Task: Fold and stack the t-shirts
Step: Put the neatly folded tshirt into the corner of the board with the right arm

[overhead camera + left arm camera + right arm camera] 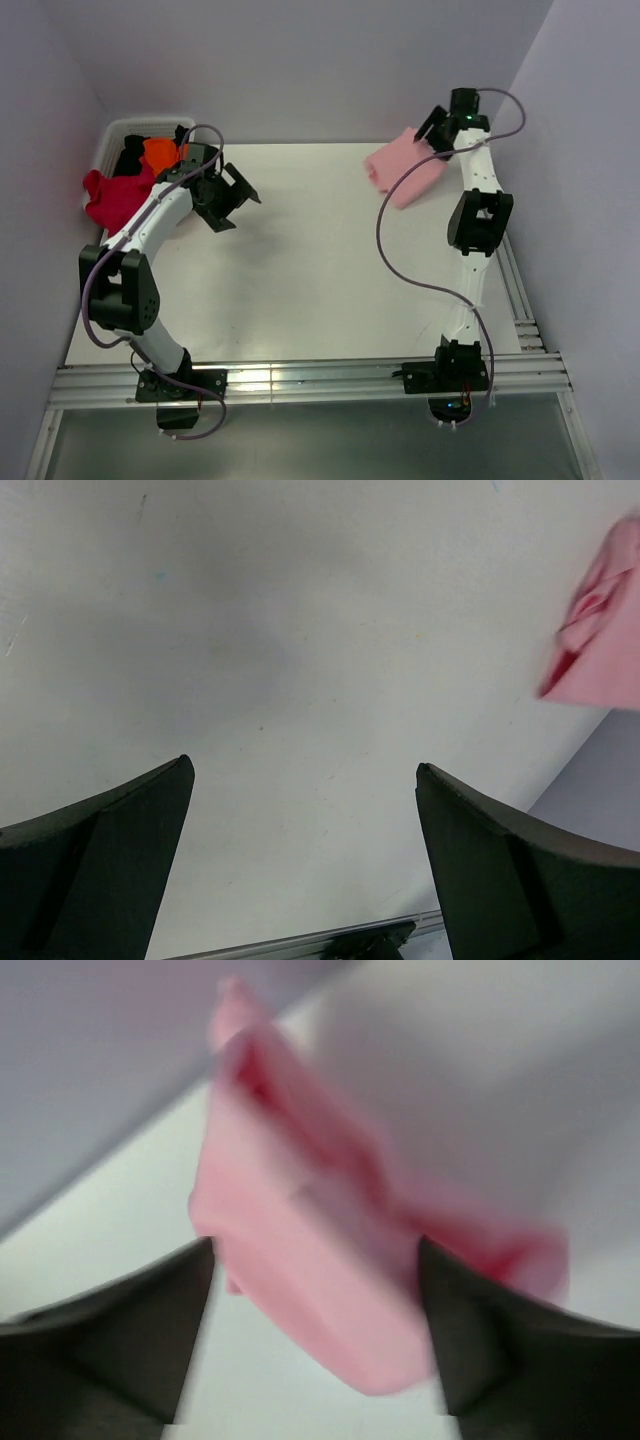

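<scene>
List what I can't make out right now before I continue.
Pink t-shirt folds: right wrist view is blurred.
Same shirt, left wrist view: cut off by the right edge.
Black t-shirt in the bin: top view, too small, partly behind the left arm.

Pink t-shirt (405, 168) at far right edge: soft matt cloth, creased. Crimson t-shirt (112, 198), orange t-shirt (160, 153) and black t-shirt (130, 160) at far left corner: same matt cloth, bunched. Bin (110, 135) there: smooth white plastic. Table (320, 270): white, smooth, matt, faint scuffs. Rails (320, 382) along near edge: bare shiny metal. Left gripper (305, 780) fingers (100, 870): matt black plastic. Right arm (478, 180): smooth white shell.
</scene>
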